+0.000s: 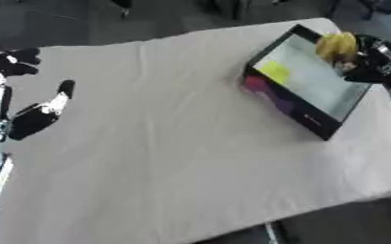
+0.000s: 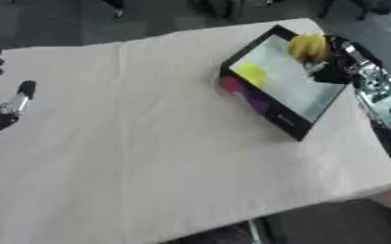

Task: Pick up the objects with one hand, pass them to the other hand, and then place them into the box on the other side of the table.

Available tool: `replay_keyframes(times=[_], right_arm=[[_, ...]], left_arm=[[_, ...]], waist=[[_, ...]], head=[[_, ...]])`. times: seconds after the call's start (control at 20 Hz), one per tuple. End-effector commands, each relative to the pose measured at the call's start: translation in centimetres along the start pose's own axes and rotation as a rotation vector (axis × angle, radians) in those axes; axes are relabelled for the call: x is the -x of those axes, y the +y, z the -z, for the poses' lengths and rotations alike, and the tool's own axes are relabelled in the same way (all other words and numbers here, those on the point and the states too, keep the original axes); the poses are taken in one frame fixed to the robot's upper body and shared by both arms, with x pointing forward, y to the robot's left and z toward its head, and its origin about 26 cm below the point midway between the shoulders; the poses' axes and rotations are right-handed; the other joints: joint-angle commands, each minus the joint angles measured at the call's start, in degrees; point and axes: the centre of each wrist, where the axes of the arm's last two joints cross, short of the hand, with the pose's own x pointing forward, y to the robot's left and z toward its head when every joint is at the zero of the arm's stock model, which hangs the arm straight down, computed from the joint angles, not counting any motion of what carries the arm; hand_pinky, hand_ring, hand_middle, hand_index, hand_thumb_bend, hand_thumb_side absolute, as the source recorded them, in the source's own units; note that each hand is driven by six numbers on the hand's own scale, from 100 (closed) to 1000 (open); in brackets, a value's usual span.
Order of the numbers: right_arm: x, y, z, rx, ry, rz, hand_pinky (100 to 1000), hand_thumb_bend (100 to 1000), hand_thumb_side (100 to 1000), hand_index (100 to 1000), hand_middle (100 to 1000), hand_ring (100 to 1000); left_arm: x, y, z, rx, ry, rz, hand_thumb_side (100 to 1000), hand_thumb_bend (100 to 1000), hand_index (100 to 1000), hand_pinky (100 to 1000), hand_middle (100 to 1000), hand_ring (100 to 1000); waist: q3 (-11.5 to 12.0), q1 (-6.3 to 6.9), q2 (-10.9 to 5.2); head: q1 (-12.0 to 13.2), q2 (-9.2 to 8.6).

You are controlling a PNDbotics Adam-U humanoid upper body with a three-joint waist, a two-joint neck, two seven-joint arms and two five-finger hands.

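A yellow object (image 1: 336,46), banana-like, hangs over the far right rim of the box (image 1: 315,112). My right hand (image 2: 336,66) comes in from the right with its fingers open at that yellow object. The box is dark-walled with a pale floor, and a flat yellow piece (image 1: 275,71) lies inside near its left end. My left hand (image 1: 34,114) rests open at the left side of the table, fingers spread and holding nothing.
A pale cloth (image 1: 165,152) covers the table, with wide bare room between the left hand and the box. The table's front edge runs across the bottom right, with dark floor below it. Dark furniture legs stand beyond the far edge.
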Motion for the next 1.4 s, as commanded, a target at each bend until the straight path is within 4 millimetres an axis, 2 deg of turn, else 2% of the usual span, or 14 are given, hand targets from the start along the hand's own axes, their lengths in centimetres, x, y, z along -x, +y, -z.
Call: replay_keyframes(times=[0.05, 0.1, 0.2, 0.25, 0.35, 0.55, 0.6, 0.7, 0.75, 0.85, 1.1, 1.4], right_arm=[[-0.7, -2.2, 0.0, 0.054, -0.024, -0.079, 1000, 100, 199, 1000, 1000, 1000], [-0.5, -2.2, 0.0, 0.061, -0.022, -0.090, 1000, 100, 228, 1000, 1000, 1000], [-0.3, -2.3, -0.1, 0.085, -0.012, -0.117, 1000, 100, 228, 1000, 1000, 1000], [-0.2, -2.4, -0.2, 0.098, -0.007, -0.129, 1000, 100, 146, 1000, 1000, 1000], [-0.1, -2.5, -0.2, 0.117, -0.003, -0.147, 1000, 100, 107, 1000, 1000, 1000], [-0.1, -2.4, -0.4, 0.135, -0.008, -0.140, 1000, 100, 103, 1000, 1000, 1000], [-0.2, -2.4, -0.4, 0.139, -0.013, -0.126, 1000, 100, 122, 1000, 1000, 1000], [-0.8, -2.3, -0.5, 0.144, -0.033, -0.076, 1000, 100, 248, 1000, 1000, 1000], [-1.2, -2.2, -0.6, 0.145, -0.052, -0.035, 1000, 100, 429, 1000, 1000, 1000], [-2.4, -2.0, -0.8, 0.132, -0.099, 0.059, 1000, 100, 544, 1000, 1000, 1000], [-5.1, -2.1, -1.8, 0.095, -0.216, 0.157, 1000, 100, 532, 1000, 1000, 1000], [-6.7, -2.0, -2.8, 0.081, -0.262, 0.165, 1000, 100, 510, 1000, 1000, 1000]], left_arm=[[-0.3, 0.9, 0.5, -0.024, -0.021, 0.005, 464, 423, 809, 735, 641, 626], [-0.3, 1.0, 0.6, -0.031, -0.021, 0.001, 458, 423, 806, 735, 637, 624], [-0.3, 1.0, 0.6, -0.042, -0.019, -0.005, 457, 425, 805, 734, 636, 623], [-0.3, 1.0, 0.6, -0.044, -0.016, -0.005, 459, 425, 804, 734, 636, 624], [-0.2, 1.0, 0.5, -0.043, -0.010, -0.004, 460, 423, 805, 734, 637, 625], [-0.2, 1.0, 0.4, -0.043, -0.009, -0.003, 457, 415, 804, 734, 637, 625], [-0.1, 1.0, 0.4, -0.043, -0.009, 0.000, 457, 415, 804, 734, 637, 625], [0.0, 1.1, 0.3, -0.047, -0.003, 0.002, 459, 416, 804, 733, 637, 625], [0.1, 1.2, 0.3, -0.049, 0.001, 0.005, 461, 415, 804, 733, 638, 626], [0.3, 1.7, 0.4, -0.053, 0.016, 0.011, 473, 414, 807, 735, 641, 628], [1.6, 4.2, 0.8, -0.028, 0.130, 0.040, 513, 417, 835, 747, 672, 660], [4.3, 8.6, 1.4, 0.129, 0.349, 0.106, 509, 454, 860, 797, 726, 727]], waist=[[0.0, -0.15, -0.74], [0.0, -0.13, -0.75], [0.0, -0.11, -0.75], [0.0, -0.11, -0.75], [0.0, -0.10, -0.75], [0.0, -0.09, -0.77], [-0.1, -0.09, -0.79], [0.0, -0.08, -0.84], [0.0, -0.05, -0.88], [0.0, 0.04, -0.97], [0.6, 0.60, -1.51], [1.3, 1.19, -2.30]], head=[[0.4, -0.23], [0.5, -0.17], [0.6, -0.14], [0.6, -0.11], [0.6, 0.03], [0.8, 0.15], [1.0, 0.22], [1.5, 0.46], [2.0, 0.68], [3.4, 1.08], [6.3, 2.35], [7.2, 3.38]])
